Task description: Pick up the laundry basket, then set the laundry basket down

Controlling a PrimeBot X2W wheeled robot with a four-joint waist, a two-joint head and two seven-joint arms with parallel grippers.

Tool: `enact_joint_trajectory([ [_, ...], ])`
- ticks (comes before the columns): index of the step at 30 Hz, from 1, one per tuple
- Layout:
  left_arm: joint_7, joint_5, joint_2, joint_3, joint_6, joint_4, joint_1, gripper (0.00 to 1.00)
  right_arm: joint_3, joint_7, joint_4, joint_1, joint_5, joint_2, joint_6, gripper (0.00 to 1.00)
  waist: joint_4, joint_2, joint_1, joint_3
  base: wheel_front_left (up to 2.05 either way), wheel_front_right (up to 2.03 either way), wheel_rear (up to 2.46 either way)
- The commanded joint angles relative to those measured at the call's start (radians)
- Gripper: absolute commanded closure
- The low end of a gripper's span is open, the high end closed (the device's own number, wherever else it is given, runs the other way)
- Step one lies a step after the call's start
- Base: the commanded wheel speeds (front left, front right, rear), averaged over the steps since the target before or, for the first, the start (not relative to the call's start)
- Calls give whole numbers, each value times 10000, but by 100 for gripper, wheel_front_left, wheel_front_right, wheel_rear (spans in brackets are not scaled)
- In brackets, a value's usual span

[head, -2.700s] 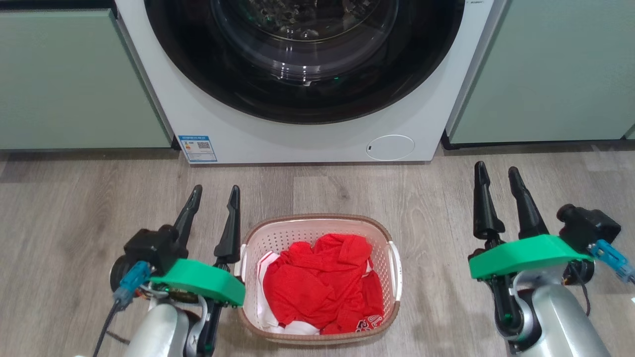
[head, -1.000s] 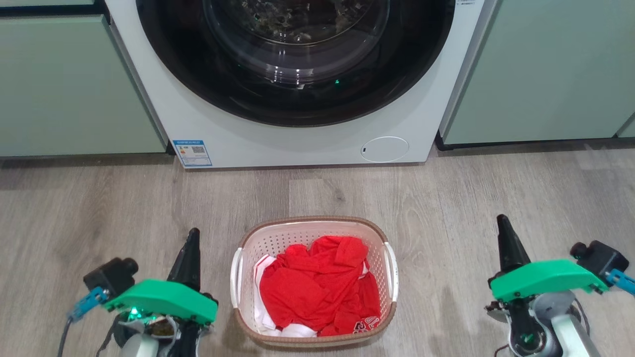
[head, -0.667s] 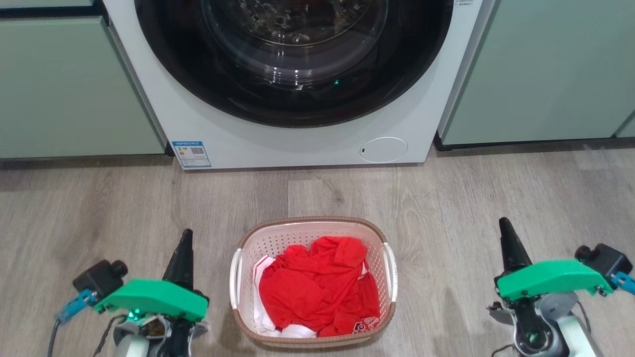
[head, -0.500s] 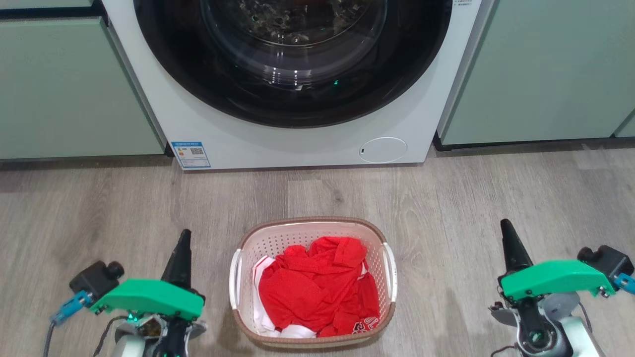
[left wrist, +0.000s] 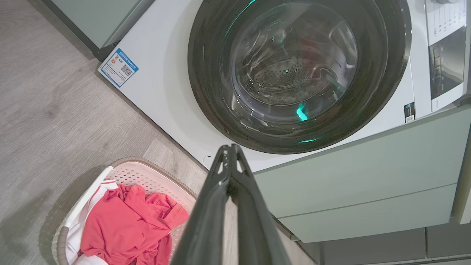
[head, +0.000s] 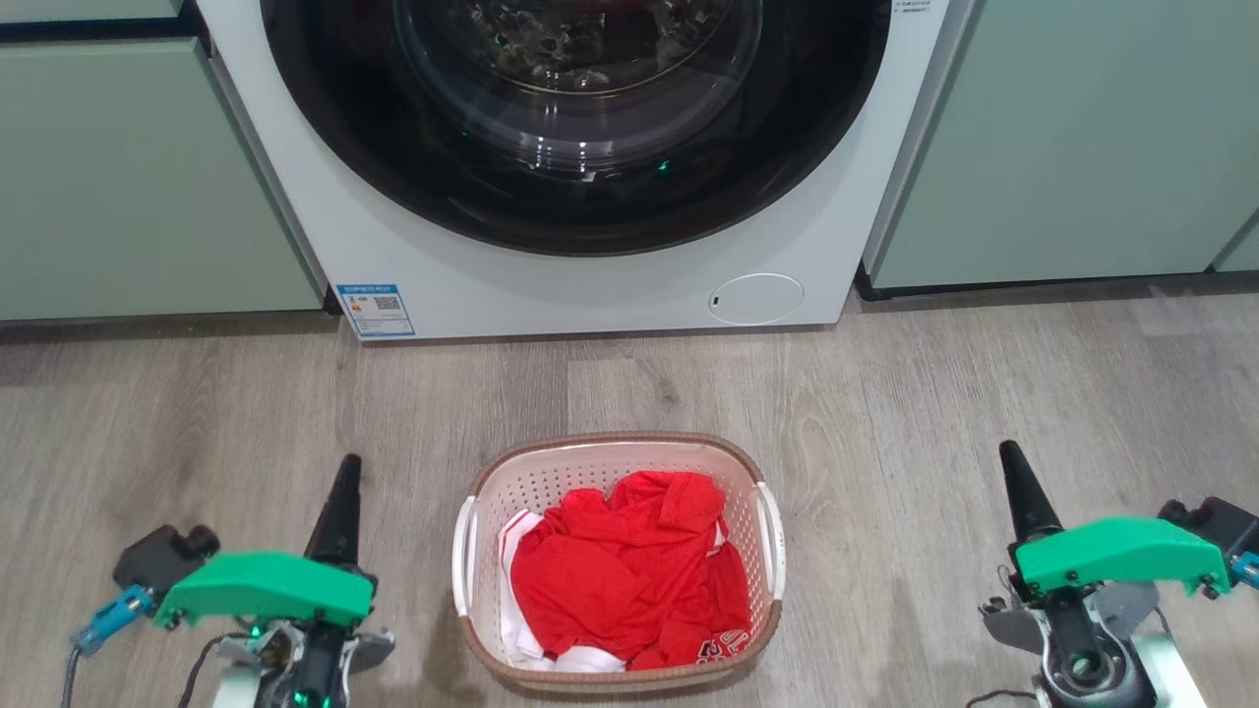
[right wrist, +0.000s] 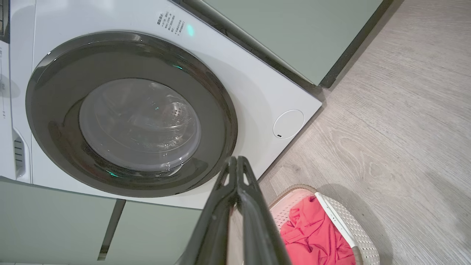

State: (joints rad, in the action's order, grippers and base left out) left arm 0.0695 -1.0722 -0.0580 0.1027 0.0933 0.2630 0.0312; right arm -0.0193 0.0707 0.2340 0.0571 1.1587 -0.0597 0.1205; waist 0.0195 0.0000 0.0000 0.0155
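This was a home laundry corner. A white front-loading washing machine (head: 590, 280) stood built in between pale green cabinets (head: 128, 177), its big round dark-rimmed glass door (head: 580, 118) closed and the perforated drum (left wrist: 276, 75) showing through it. A blue label (head: 376, 309) with a square code was stuck at one lower corner of its front, and a round service cover (head: 755, 298) sat low on the other side; the left wrist view caught its control panel (left wrist: 445, 62). The floor (head: 885, 393) was grey wood-look planking. On it, before the machine, stood the laundry basket (head: 610, 440), holding crumpled red clothes (head: 620, 570) with some white cloth beneath.
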Motion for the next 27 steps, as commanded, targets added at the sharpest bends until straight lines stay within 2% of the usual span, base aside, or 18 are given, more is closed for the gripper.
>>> enact_joint_trajectory([
  [1, -111, -359, -118, -369, 86, -276, 600, 100, 1, -103, -263, 454, 329, -146, 60, 100, -8, 0, 0, -5, 0, 0, 0],
  [27, -867, -2967, -112, -1139, 230, -232, 673, 100, 519, -853, -86, 468, 2537, -132, 81, 100, -101, 0, 0, -64, 0, 0, 0],
])
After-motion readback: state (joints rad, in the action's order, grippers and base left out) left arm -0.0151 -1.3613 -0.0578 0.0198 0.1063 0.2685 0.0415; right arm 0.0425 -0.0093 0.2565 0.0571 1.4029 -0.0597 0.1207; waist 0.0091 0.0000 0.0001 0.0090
